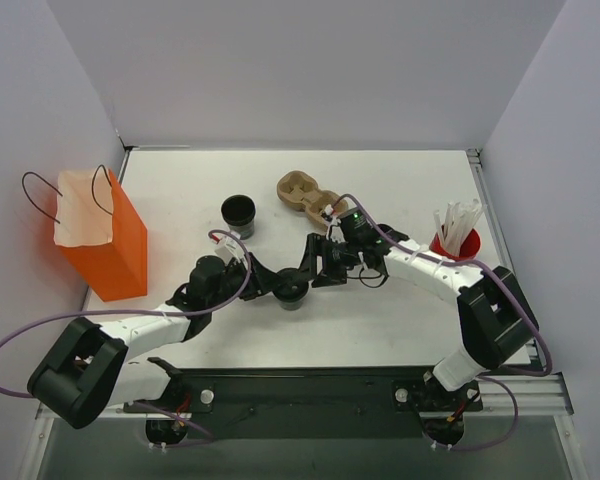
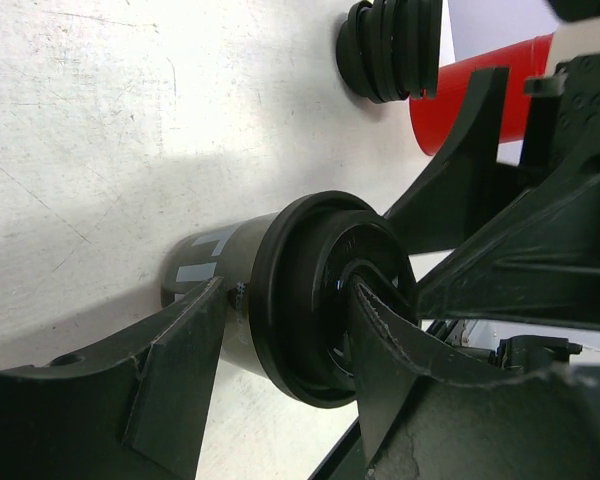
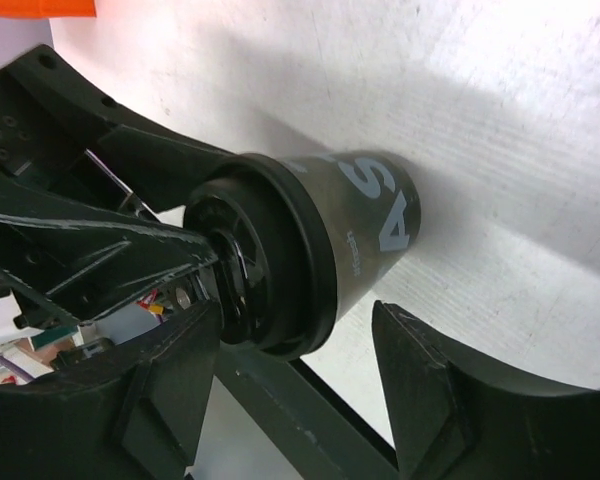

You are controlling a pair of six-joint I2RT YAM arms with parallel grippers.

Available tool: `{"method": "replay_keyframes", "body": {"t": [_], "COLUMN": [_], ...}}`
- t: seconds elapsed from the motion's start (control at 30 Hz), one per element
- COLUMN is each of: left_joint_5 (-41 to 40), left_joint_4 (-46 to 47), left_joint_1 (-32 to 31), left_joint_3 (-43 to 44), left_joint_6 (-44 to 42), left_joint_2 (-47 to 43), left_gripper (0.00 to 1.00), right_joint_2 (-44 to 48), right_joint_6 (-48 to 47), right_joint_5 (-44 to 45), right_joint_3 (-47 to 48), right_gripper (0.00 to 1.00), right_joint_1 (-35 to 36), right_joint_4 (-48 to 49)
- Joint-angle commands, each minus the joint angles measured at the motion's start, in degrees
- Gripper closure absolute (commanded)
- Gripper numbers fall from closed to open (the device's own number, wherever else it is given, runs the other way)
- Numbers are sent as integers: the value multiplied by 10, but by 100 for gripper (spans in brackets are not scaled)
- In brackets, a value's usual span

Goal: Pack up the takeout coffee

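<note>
Nearest the lens, left wrist view: left gripper (image 2: 292, 298) fingers apart, one pad (image 2: 180, 365) against the wall of the small black lidded paper cup (image 2: 310, 250), the other tip on its lid; clamped or not, cannot tell. Right wrist view alone shows grey lettering on the cup and the right gripper (image 3: 295, 330) spread, one finger (image 3: 440, 400) clear of it. Top view alone: cup mid-table; orange paper bag (image 1: 105, 240) well left, inside unreadable; red cup (image 1: 455, 245) holding white sticks (image 1: 460, 220).

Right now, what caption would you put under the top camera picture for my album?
Left gripper and right gripper crowd the takeout coffee; the orange bag stands far left.
</note>
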State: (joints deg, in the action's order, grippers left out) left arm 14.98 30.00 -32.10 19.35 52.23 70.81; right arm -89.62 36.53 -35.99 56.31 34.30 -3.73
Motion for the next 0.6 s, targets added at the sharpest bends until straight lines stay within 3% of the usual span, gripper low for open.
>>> {"method": "replay_keyframes", "body": {"t": [0.0,0.1,0.3,0.57], "left_joint_5": [-33,-38,-52,-69], "left_joint_4": [-82,-85,-93,-113], "left_joint_1": [-9,-13,-17,-17], "left_joint_3": [-20,-21,-24,-27], "left_joint_6": [-18,-18,-17,-20], "left_joint_2": [10,11,9,9], "left_gripper": [41,41,42,43], "right_joint_2": [34,45,59,50], "right_joint_6": [45,58,49,25], "right_joint_5": [18,18,27,24], "right_joint_3": [-35,-72,-120,-161], "right_gripper": [41,47,70,78], "right_joint_1": [7,7,7,6], "right_joint_4": [34,73,108,152]}}
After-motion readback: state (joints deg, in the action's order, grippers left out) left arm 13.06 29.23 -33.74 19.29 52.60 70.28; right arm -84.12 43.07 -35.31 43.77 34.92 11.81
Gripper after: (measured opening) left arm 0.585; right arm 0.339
